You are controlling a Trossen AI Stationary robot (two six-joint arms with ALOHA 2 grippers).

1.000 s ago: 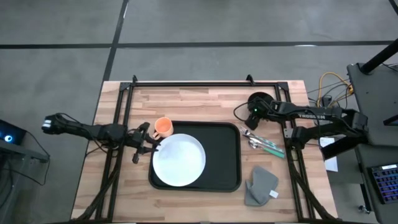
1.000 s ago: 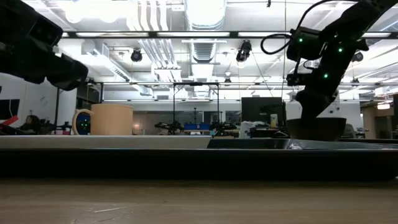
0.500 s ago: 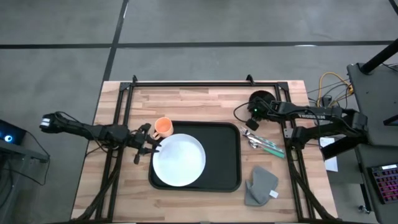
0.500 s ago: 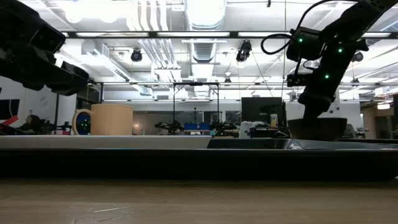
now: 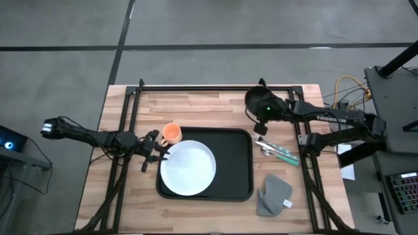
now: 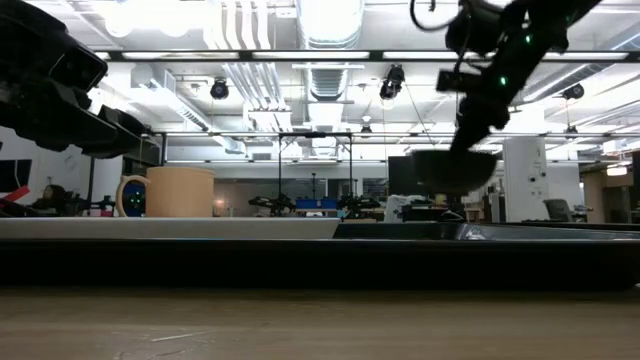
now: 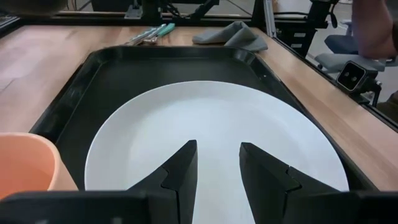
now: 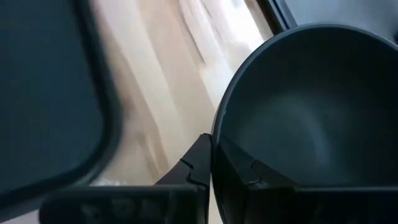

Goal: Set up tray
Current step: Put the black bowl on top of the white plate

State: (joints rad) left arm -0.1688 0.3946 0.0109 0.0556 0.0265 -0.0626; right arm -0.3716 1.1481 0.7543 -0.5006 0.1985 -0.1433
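Observation:
The black tray (image 5: 238,166) lies on the wooden table with a round white plate (image 5: 188,168) on its left half. An orange cup (image 5: 171,134) stands just off the tray's far left corner. My left gripper (image 7: 217,167) hovers open over the plate's left edge. My right gripper (image 5: 260,121) is shut on a black bowl (image 5: 261,101), which hangs in the air beyond the tray's far right corner (image 6: 455,168). My right gripper pinches the bowl's rim (image 8: 217,134) with one finger (image 8: 242,171) inside the bowl and the other (image 8: 194,163) outside. The fingers come down from above on the rim's near side. The bowl is lifted clear of the table, mouth up and about level.
Cutlery (image 5: 274,149) lies on the wood right of the tray, and a folded grey cloth (image 5: 274,194) sits nearer the front right. A black frame (image 5: 215,86) runs along the table's far edge and down both sides.
My right gripper has risen with the black bowl, which stood on the table and now hangs clear of it, and has carried it a little toward the table's left edge. My left arm has barely moved.

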